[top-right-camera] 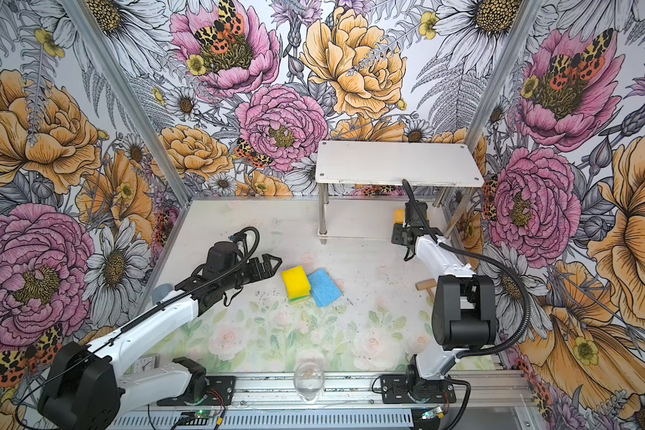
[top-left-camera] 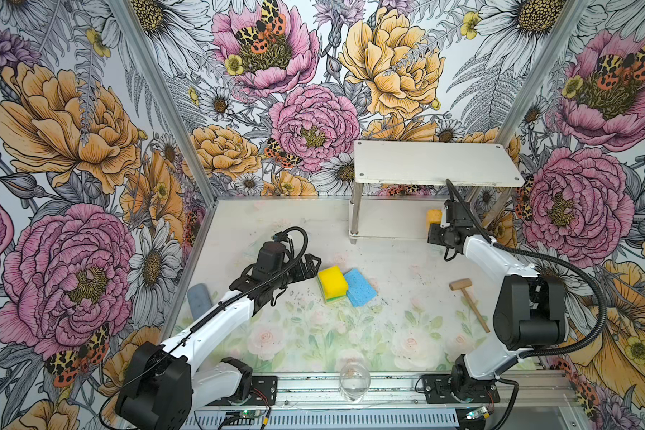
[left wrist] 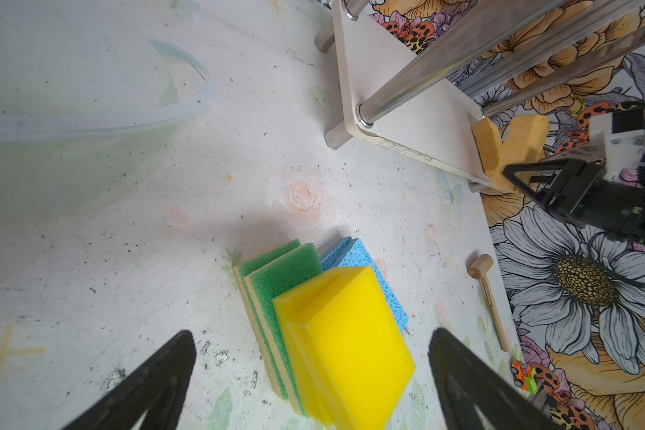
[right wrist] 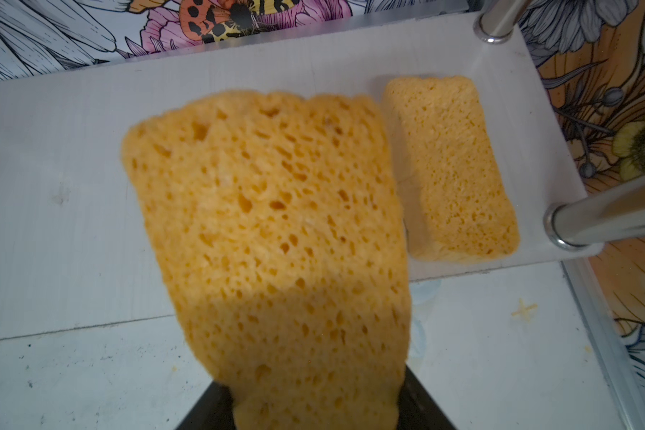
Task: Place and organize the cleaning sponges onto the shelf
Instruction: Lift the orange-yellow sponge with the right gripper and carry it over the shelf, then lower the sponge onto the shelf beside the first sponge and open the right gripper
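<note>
Sponge (right wrist: 272, 242), porous orange, sat clamped in the right gripper (right wrist: 315, 409); its twin (right wrist: 451, 167), hidden in both top views, showed in the right wrist view on the shelf (right wrist: 90, 167). Left gripper (left wrist: 311, 337) stood open.

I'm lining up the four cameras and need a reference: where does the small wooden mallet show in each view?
Top view: the mallet lies whole on the table, right of centre, beside the right arm.
Top view: only its head peeks from behind that arm.
Left wrist: the mallet lies between the blue sponge and the floral wall.
Right wrist: not in view.
Shared landmark: the shelf's lower board.
</note>
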Robot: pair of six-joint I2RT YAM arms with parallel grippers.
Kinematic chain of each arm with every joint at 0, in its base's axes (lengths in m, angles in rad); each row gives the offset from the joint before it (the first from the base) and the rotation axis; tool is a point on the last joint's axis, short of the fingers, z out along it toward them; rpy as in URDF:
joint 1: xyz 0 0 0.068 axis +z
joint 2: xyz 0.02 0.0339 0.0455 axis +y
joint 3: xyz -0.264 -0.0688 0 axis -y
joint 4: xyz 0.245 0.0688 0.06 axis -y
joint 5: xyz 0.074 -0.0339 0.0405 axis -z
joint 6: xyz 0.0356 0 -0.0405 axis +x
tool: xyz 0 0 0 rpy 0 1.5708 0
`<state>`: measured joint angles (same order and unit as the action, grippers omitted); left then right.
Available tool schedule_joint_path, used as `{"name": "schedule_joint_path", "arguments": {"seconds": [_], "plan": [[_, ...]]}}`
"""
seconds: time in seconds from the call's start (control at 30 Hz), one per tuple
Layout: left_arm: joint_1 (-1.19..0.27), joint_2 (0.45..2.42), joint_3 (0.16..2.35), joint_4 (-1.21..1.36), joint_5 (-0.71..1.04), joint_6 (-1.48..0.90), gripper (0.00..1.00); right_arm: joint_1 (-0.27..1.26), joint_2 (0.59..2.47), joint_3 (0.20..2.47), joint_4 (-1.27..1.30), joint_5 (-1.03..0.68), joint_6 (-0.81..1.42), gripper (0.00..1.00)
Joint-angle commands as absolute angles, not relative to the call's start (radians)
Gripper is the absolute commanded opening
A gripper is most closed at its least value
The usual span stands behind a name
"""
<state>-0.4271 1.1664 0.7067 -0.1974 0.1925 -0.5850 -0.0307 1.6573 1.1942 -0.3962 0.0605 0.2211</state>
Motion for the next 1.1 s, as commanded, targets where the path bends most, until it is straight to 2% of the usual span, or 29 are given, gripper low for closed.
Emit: {"name": "schedule_joint_path", "arguments": {"seconds": [0.0,1.07], "plan": [[-0.416,1.151,0.707,-0.178,0.207,-0.568,0.99,-0.04,1.686,1.233,-0.318,0.081,0.245,0.14],[-0.415,1.154,0.72,-0.19,0.209,-0.569,0.99,-0.044,1.825,1.29,-0.275,0.089,0.243,0.21]]}}
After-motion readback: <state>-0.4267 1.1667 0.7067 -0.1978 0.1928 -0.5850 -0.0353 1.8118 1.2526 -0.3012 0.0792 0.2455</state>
